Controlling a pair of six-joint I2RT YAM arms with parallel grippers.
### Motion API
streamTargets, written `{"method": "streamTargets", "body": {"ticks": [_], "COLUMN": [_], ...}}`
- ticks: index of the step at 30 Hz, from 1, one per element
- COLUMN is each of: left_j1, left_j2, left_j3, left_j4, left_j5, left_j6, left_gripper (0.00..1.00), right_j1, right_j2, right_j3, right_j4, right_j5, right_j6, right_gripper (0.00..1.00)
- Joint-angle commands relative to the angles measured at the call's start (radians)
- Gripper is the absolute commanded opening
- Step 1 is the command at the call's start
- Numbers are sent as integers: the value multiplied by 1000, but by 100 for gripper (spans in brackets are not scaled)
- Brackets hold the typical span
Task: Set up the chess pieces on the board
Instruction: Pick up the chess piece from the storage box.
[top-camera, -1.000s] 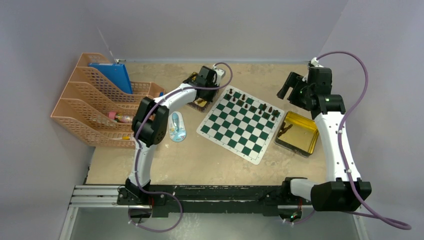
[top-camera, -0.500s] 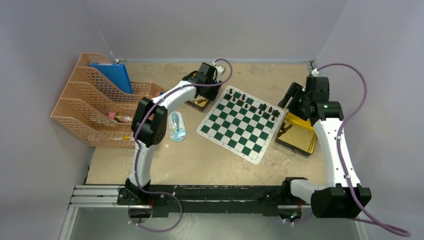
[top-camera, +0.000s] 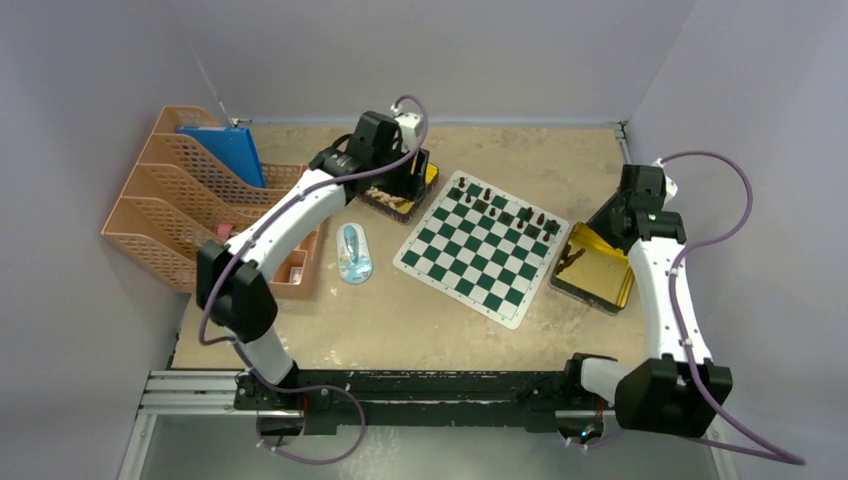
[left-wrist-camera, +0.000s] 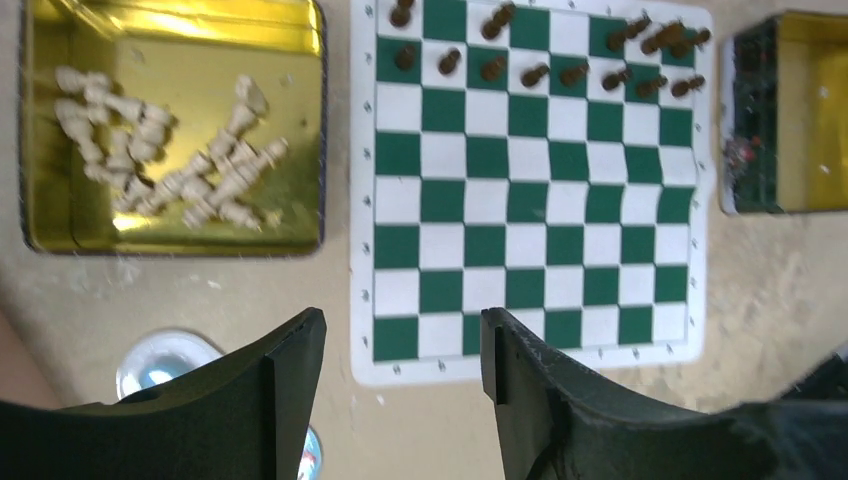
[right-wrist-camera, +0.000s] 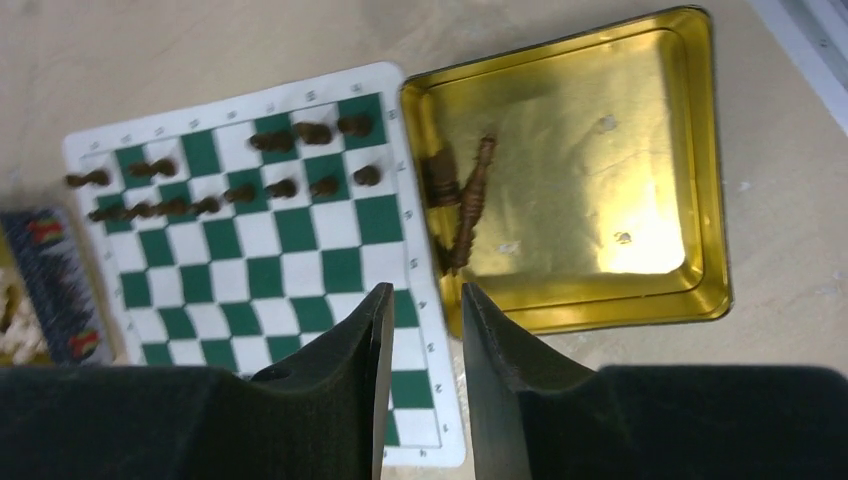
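Dark brown chess pieces stand along two far rows of the green-and-white board. A few more, hard to count, lie loose in a gold tin just beside its right edge, likely the supply not yet placed. The right gripper hangs over that tin's edge, pointing down, jaws narrowly apart and holding nothing. The left gripper hovers by the board's left side — jaws wide, empty — near a second tin of beige pieces.

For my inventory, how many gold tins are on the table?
2. The first tin sits beside the board on the left arm's side, holding pale pieces; the second tin sits on the right arm's side, holding dark pieces.
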Motion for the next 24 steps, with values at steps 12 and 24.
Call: {"method": "streamTargets", "body": {"ticks": [12, 24], "left_j1": [-1, 17], "left_j2": [-391, -499], "left_j3": [-385, -493], "left_j4": [-127, -209], "left_j5": [280, 92], "left_j6": [-165, -209], "left_gripper": [67, 81], "right_j1": [-150, -151], "right_j2": [290, 385], "right_j3": [-153, -186], "right_j4": [323, 364], "right_j5": [-16, -57], "right_j6": [124, 216], "right_gripper": [31, 34]}}
